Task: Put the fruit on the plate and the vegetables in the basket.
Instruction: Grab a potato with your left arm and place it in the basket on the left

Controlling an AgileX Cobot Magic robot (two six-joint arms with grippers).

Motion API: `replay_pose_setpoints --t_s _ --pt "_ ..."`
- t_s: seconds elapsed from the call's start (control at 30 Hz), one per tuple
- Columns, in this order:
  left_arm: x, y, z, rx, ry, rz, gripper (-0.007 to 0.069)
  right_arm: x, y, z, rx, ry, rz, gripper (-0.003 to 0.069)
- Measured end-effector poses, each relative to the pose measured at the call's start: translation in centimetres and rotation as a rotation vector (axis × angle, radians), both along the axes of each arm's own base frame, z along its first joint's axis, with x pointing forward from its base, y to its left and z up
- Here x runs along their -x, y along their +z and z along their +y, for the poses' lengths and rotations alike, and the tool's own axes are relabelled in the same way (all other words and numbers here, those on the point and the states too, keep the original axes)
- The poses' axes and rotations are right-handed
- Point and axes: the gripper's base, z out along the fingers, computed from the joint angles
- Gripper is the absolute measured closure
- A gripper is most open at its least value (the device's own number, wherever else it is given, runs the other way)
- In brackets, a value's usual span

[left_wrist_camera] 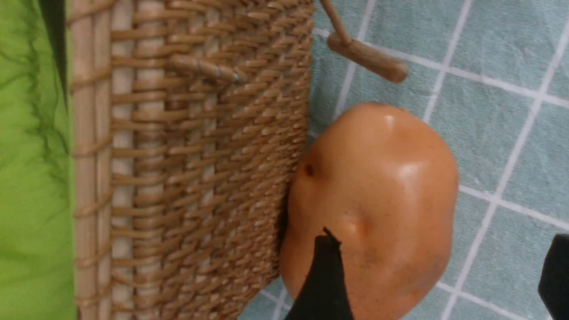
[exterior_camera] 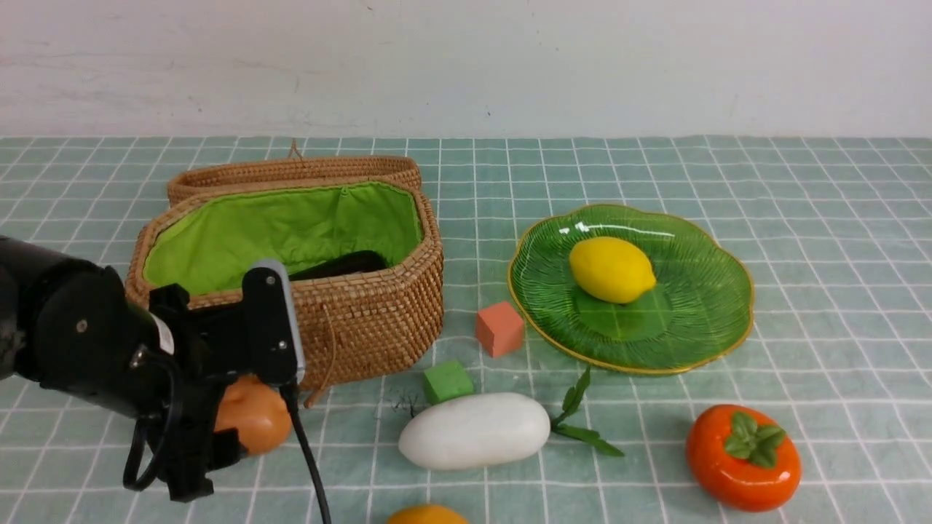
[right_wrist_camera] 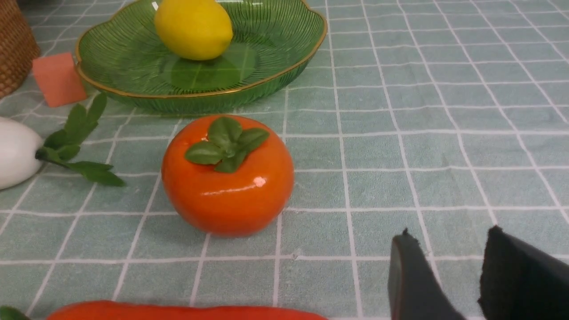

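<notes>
A brown-orange potato (exterior_camera: 258,418) lies on the cloth against the front wall of the wicker basket (exterior_camera: 364,313). My left gripper (exterior_camera: 231,407) straddles it, open: one finger (left_wrist_camera: 322,280) lies over the potato (left_wrist_camera: 373,191), and cloth shows between the potato and the other finger (left_wrist_camera: 555,271). A dark eggplant (exterior_camera: 342,266) lies inside the basket. The yellow lemon (exterior_camera: 611,269) rests on the green plate (exterior_camera: 692,342). The persimmon (right_wrist_camera: 226,178), white radish (exterior_camera: 473,429), mango (exterior_camera: 426,515) and carrot (right_wrist_camera: 186,312) lie on the cloth. My right gripper (right_wrist_camera: 449,240) is open and empty, near the persimmon.
A salmon cube (exterior_camera: 499,329) and a green cube (exterior_camera: 448,380) sit between the basket and the plate. The basket's lid (exterior_camera: 295,171) hangs open behind it. The basket's cord toggle (left_wrist_camera: 366,58) lies on the cloth beside the potato.
</notes>
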Motion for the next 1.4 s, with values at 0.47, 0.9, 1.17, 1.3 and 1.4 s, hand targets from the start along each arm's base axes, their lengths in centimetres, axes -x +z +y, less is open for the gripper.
replay_pose_setpoints --t_s 0.47,0.9,1.17,1.3,1.4 --pt "-2.1 -3.1 -0.4 -0.044 -0.032 0.001 0.0040 0.0 0.0 0.0 0.000 0.000 0.000 0.0417" --pt "-1.9 -4.0 -0.3 -0.060 -0.022 0.062 0.0083 0.0 0.0 0.0 0.000 0.000 0.000 0.0417" --pt "0.0 -1.6 0.1 -0.027 0.024 0.108 0.0083 0.0 0.0 0.0 0.000 0.000 0.000 0.0417" --pt "1.5 1.7 0.3 0.032 0.069 0.090 0.0083 0.0 0.0 0.0 0.000 0.000 0.000 0.0417" --pt "1.7 3.8 0.3 0.068 0.111 0.074 0.0083 0.0 0.0 0.0 0.000 0.000 0.000 0.0417"
